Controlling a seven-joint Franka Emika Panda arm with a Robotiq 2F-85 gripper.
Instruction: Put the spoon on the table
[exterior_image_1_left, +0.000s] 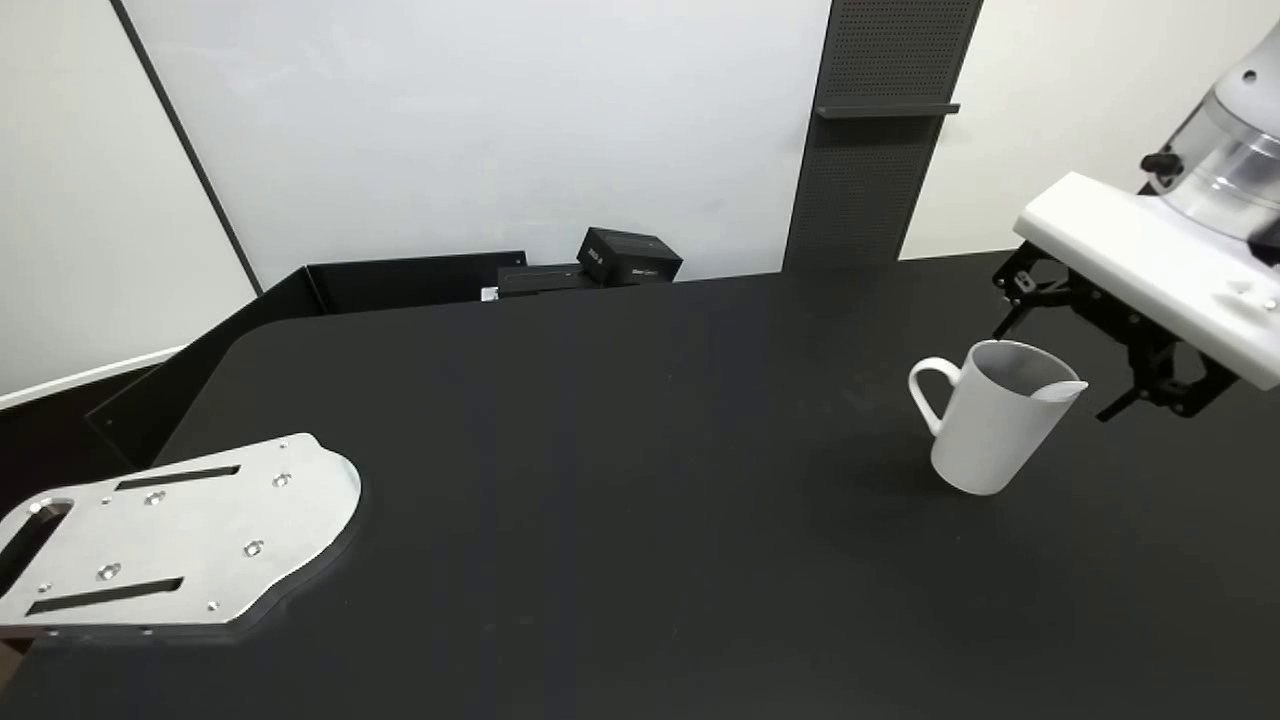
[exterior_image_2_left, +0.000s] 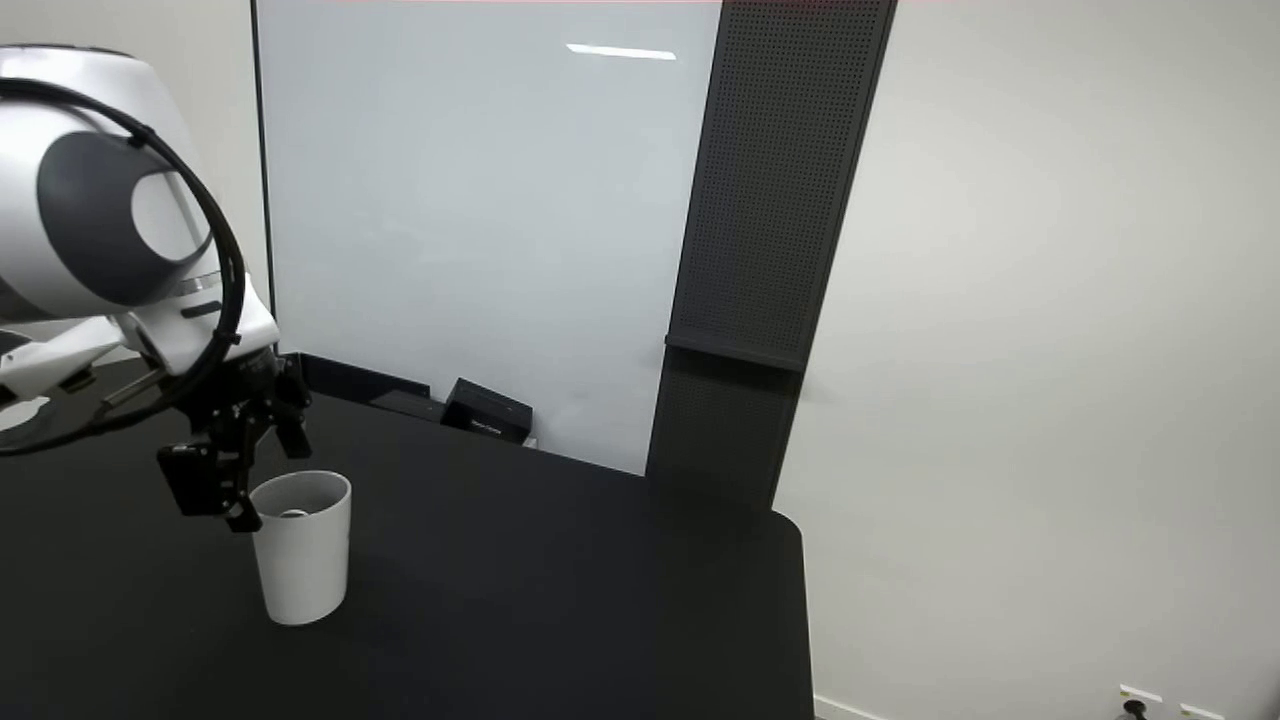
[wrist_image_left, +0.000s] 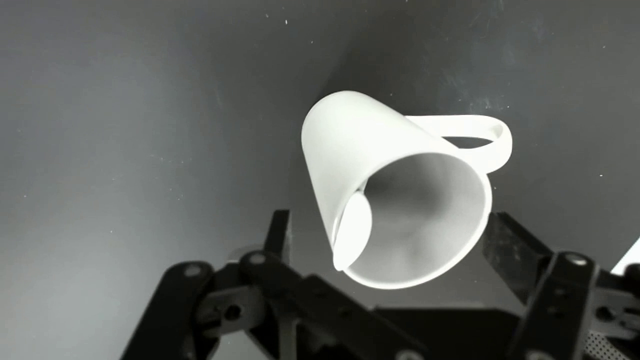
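While the spoon (wrist_image_left: 353, 231) is propped in a white mug (exterior_image_1_left: 978, 440) on the tabletop (exterior_image_1_left: 620, 500), the hand (wrist_image_left: 391, 239) is spread wide, empty. Pickup seems the current step; next, the bowl (exterior_image_1_left: 1060, 391) should be pinched.

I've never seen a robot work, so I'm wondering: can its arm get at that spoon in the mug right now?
Probably yes: the gripper is open near the mug, and the spoon shows its bowl uncovered at the rim. The mug's wall, close beside it, might hinder the grip.
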